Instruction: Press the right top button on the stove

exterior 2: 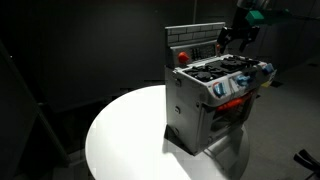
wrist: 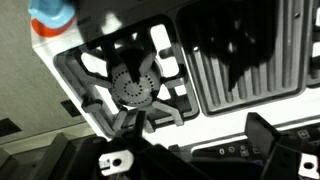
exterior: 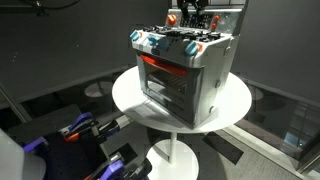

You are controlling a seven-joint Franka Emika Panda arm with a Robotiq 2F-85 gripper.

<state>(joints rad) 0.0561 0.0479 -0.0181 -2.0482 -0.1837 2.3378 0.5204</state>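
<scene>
A round burner grate is seen close below in the wrist view. A ribbed griddle plate lies just beside it, and a blue knob sits at the top corner. Small pale marks along the bottom edge are too blurred to be read. In an exterior view, blue-and-orange objects are seen nearest the camera; what they are cannot be told. The stove is set on a round white surface carried by a pedestal. It is placed toward one rim, so a wide bare stretch of top is left on the other side. The claw is held above the rear of the stove, near the upright back panel. Its jaws are apart. The room behind is dark.
</scene>
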